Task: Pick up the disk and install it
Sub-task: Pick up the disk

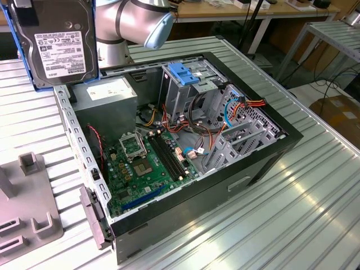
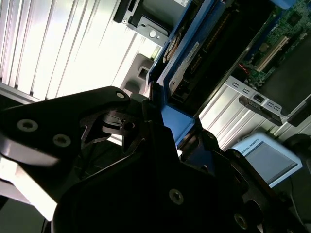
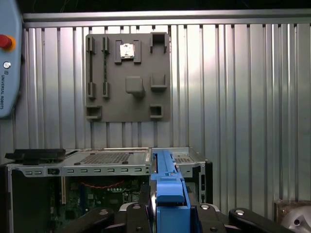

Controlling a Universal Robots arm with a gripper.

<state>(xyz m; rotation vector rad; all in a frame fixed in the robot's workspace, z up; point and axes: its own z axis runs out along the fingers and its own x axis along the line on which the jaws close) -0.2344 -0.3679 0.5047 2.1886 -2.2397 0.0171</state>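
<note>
The disk (image 1: 59,42) hangs upright in the air above the table at the exterior view's upper left, beside the open computer case (image 1: 270,152). Its white label faces the camera and blue rails run along its edges. In the first wrist view my gripper (image 3: 167,213) is shut on the disk's blue rail (image 3: 167,182), with a black finger on each side. The second wrist view shows the disk (image 2: 187,60) edge-on, clamped in the gripper (image 2: 167,124). The disk is outside the case, short of the drive cage with the blue handle (image 1: 185,73).
Inside the case lie a green motherboard (image 1: 146,163), a grey power-supply box (image 1: 107,95) and loose cables (image 1: 236,107). A grey fixture plate (image 1: 28,197) lies on the ribbed metal table (image 1: 292,214) at the exterior view's left. A pendant with a red button (image 3: 6,41) is alongside.
</note>
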